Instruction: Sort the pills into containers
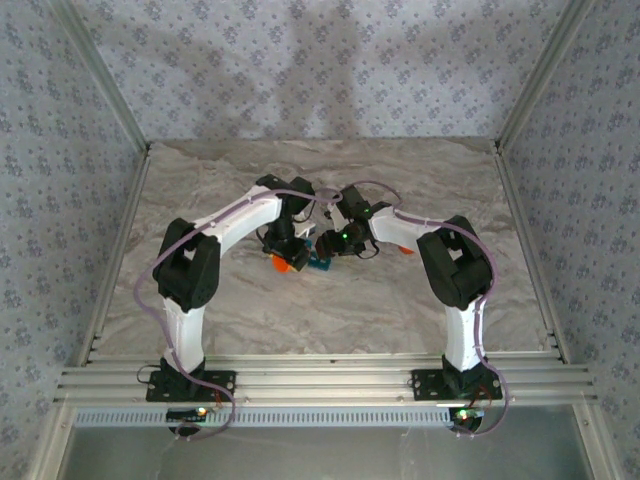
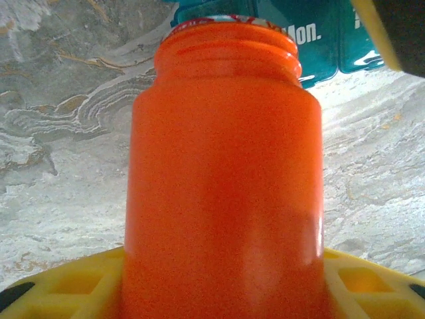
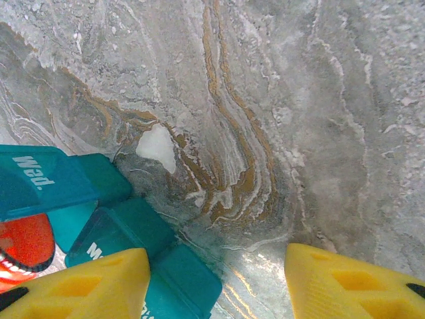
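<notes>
Noting the layout, largest first. The marbled bench (image 1: 330,300) carries everything, and both arms reach to its middle, wrists nearly meeting.

- The left arm (image 1: 225,235) has the left jaws clamped on the orange bottle (image 2: 226,186), with yellow fingers (image 2: 73,286) on either flank.
- The bottle's long axis runs straight out from the jaws. Its threaded neck points at the teal containers (image 2: 319,40), which lie just beyond the mouth.
- On the right arm (image 1: 440,250) the right jaws are parted and hold nothing. They hover over the strip's end, and the strip lies just beside one finger (image 3: 80,286).
- The strip's length runs diagonally away toward the bottle.
- One lid (image 3: 40,179), marked "Wed", stands flipped up.

Judgement: the left arm is the pourer and already the nearer. The coming move turns on tipping the mouth over an open compartment. Where the pills are, I cannot tell.
</notes>
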Controlling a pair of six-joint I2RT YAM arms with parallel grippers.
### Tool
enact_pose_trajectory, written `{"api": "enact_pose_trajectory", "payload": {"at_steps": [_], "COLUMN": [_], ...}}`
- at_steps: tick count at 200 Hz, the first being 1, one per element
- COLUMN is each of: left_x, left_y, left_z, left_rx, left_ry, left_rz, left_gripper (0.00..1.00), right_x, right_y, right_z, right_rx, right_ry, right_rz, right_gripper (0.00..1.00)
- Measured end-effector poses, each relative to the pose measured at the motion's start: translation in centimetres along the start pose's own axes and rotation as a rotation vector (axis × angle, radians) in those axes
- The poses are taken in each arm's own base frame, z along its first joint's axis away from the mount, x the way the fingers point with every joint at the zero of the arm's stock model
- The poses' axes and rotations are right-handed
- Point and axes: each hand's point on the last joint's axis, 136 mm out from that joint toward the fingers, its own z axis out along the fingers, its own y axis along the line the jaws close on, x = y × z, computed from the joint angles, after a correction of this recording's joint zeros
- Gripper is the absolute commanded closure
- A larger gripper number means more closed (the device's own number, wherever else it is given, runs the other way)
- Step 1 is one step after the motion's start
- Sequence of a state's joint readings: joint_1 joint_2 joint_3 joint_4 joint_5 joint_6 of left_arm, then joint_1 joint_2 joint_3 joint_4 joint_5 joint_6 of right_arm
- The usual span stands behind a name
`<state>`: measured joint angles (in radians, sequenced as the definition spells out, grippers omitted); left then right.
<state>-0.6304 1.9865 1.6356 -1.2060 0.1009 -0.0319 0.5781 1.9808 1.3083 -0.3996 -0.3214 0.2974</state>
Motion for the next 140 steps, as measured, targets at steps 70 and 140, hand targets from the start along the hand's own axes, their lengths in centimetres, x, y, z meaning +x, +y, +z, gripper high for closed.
{"api": "enact_pose_trajectory", "payload": {"at_steps": [70,140], "left_x": [0.21,0.15], "left_y": [0.07,0.06], "left_z": [0.34,0.45], "left_rx": [-0.002,-0.002], "left_ry": [0.034,0.036], "left_rz": [0.014,0.021], "left_gripper": [1.00,1.00], "right_x": [-0.03,-0.04], "right_y": [0.02,0.00], "right_z": [0.04,0.05], "right_rx": [-0.001,-0.005], "right_ry": [0.000,0.002], "right_rz": [0.000,0.001], "right_gripper": [0.42,0.42]}}
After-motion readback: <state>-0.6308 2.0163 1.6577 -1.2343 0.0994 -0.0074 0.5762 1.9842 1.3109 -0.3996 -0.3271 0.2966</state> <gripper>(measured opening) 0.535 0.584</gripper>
